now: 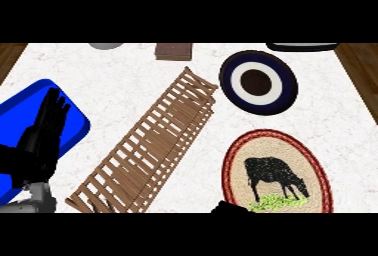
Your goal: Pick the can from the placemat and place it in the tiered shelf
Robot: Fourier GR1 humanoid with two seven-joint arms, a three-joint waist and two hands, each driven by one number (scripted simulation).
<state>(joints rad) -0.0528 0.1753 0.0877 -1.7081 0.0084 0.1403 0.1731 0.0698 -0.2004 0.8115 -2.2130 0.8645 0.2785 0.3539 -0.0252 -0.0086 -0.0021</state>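
An oval woven placemat with a red rim and a black cow picture lies at the lower right. No can shows on it or anywhere else in view. The wooden slatted tiered shelf stretches diagonally across the middle of the counter. My left hand rests open at the left edge, fingers pointing up, over a blue board. A small black part of my right hand shows at the lower edge, just left of the placemat's near end; what it holds, if anything, is hidden.
A navy and white plate with a dark centre sits behind the placemat. Along the far edge are a grey object, a brown box and a dark-rimmed object. Wooden floor shows beyond both counter sides.
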